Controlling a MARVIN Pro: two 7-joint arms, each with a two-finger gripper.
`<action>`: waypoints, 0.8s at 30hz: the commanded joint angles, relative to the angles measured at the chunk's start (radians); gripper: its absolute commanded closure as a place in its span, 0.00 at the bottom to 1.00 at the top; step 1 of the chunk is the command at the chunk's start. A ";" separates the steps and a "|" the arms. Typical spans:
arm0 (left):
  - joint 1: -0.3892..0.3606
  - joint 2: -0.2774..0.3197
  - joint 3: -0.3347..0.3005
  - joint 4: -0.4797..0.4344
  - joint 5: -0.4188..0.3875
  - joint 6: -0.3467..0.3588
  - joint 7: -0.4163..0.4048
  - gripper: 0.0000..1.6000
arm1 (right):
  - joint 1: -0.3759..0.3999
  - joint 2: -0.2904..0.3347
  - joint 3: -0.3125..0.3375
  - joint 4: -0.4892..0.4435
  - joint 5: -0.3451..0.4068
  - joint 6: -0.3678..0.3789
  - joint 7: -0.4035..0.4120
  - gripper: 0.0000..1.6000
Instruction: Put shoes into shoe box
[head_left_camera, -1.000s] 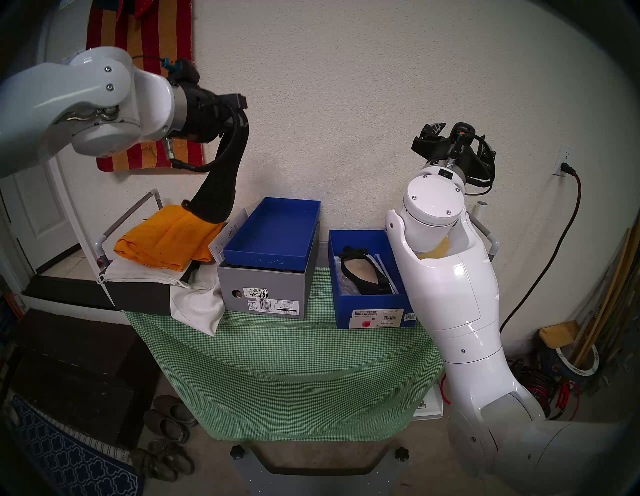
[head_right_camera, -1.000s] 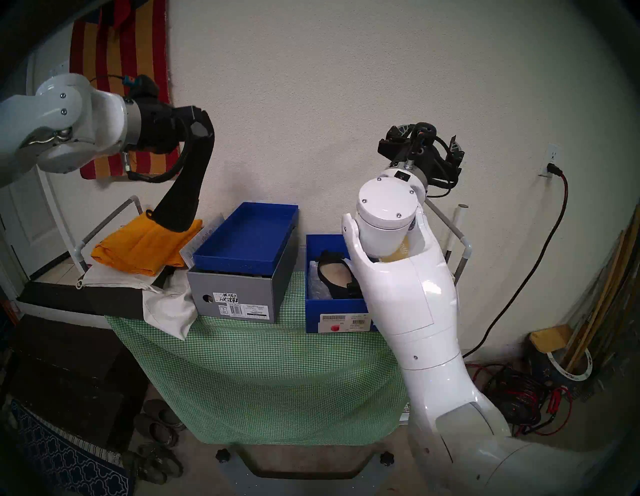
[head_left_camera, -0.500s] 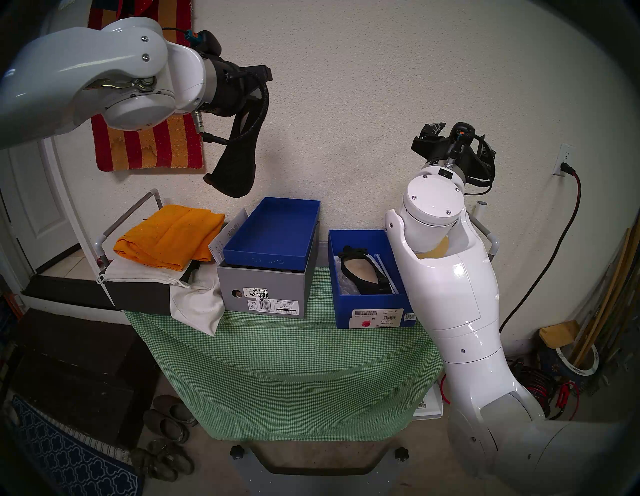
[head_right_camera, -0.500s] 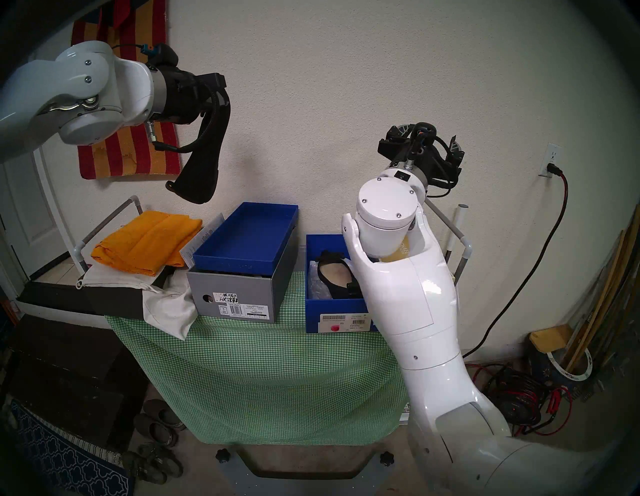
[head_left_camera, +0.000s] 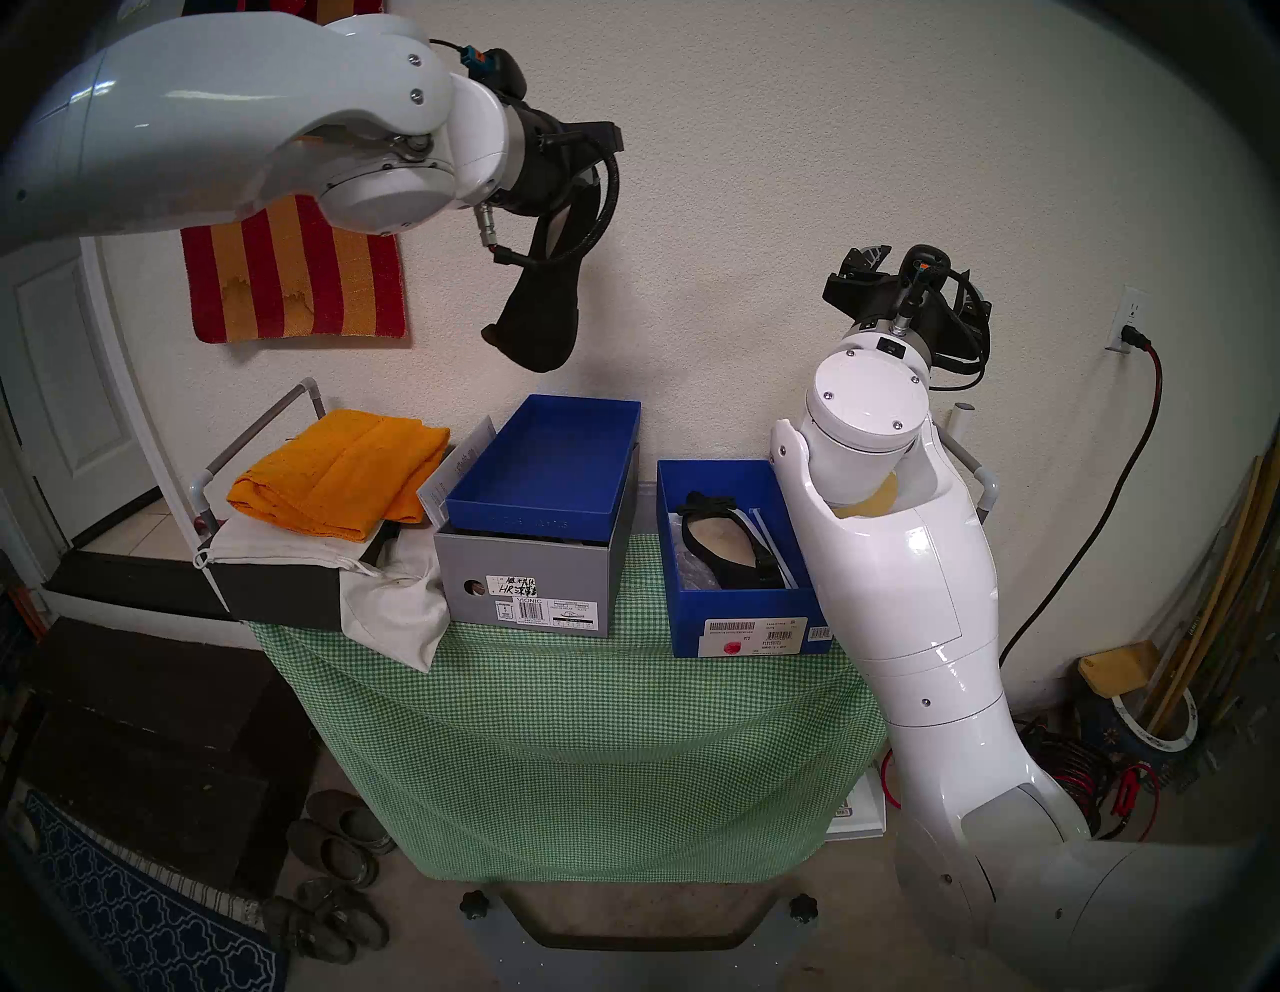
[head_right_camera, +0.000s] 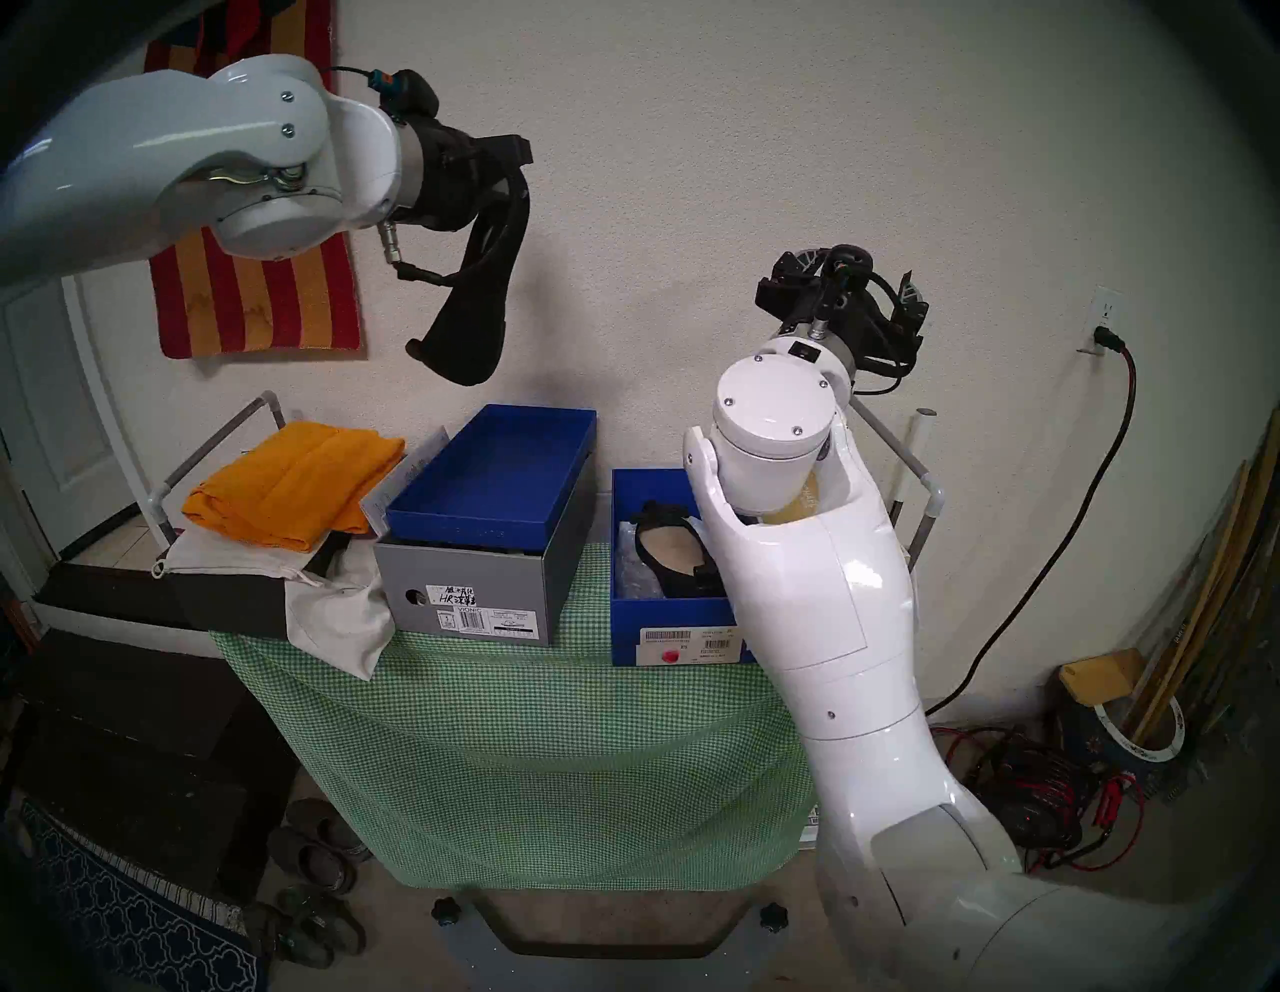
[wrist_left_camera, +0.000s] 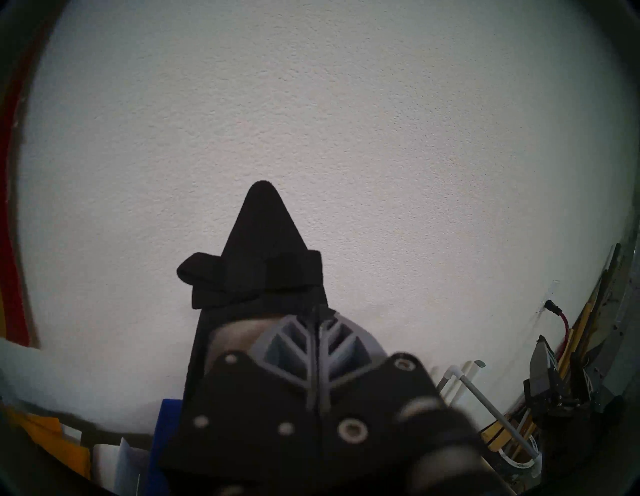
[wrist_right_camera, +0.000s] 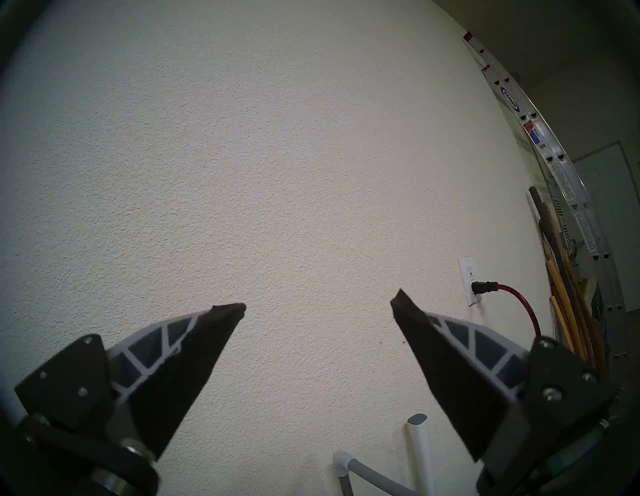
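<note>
My left gripper (head_left_camera: 580, 197) is shut on the rim of a black suede shoe (head_left_camera: 537, 322), which hangs toe-down in the air above and left of the boxes. In the left wrist view the closed fingers (wrist_left_camera: 304, 350) pinch the shoe (wrist_left_camera: 263, 242), whose pointed toe faces the wall. The other black shoe (head_left_camera: 720, 547) lies inside the blue shoe box (head_left_camera: 682, 616) on the table's right, partly hidden by my right arm. My right gripper (head_left_camera: 914, 277) is raised above that box, open and empty (wrist_right_camera: 318, 308), facing the wall.
A grey VIONIC box (head_left_camera: 533, 589) carries an upturned blue lid (head_left_camera: 547, 464) left of the shoe box. Further left lie an orange towel (head_left_camera: 339, 471), a white cloth bag (head_left_camera: 395, 603) and a black tray (head_left_camera: 208, 589). Worn slip-ons (head_left_camera: 332, 838) sit on the floor.
The left arm has carried the black shoe, already held in the air, further up and to the right. The right arm has not moved.
</note>
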 joint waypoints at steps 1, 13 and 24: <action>0.032 -0.109 -0.042 0.083 -0.021 0.012 0.001 1.00 | -0.003 0.001 0.000 0.000 0.002 -0.002 0.003 0.00; 0.055 -0.147 -0.061 0.119 -0.038 0.020 -0.007 1.00 | -0.083 -0.008 -0.079 -0.117 0.111 0.104 0.140 0.00; 0.069 -0.179 -0.075 0.152 -0.052 0.024 -0.013 1.00 | -0.103 0.017 -0.104 -0.310 0.219 0.272 0.258 0.00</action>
